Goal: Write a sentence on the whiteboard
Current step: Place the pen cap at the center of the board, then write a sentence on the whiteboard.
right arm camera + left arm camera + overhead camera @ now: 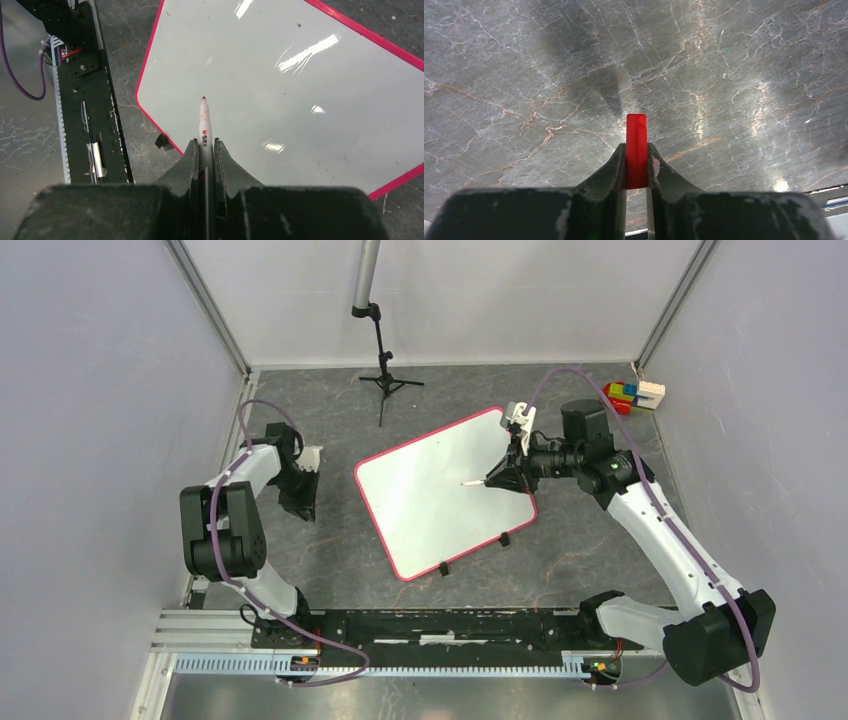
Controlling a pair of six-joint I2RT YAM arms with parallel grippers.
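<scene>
The whiteboard [425,495] lies tilted in the middle of the grey table, with a red-pink frame and two black clip feet on its near edge. It takes up much of the right wrist view [310,95]. The sentence is not in view: the white surface shows only small specks and glare. My right gripper [497,478] is shut on a white marker [204,122], whose red tip points over the board's right part [470,482]. I cannot tell if the tip touches. My left gripper [299,502] is left of the board, shut on a red marker cap [636,145] above bare table.
A small black tripod stand [385,375] is behind the board. Coloured blocks [633,395] sit in the back right corner. A black base rail [440,625] runs along the near edge and shows in the right wrist view [85,100]. Walls enclose three sides.
</scene>
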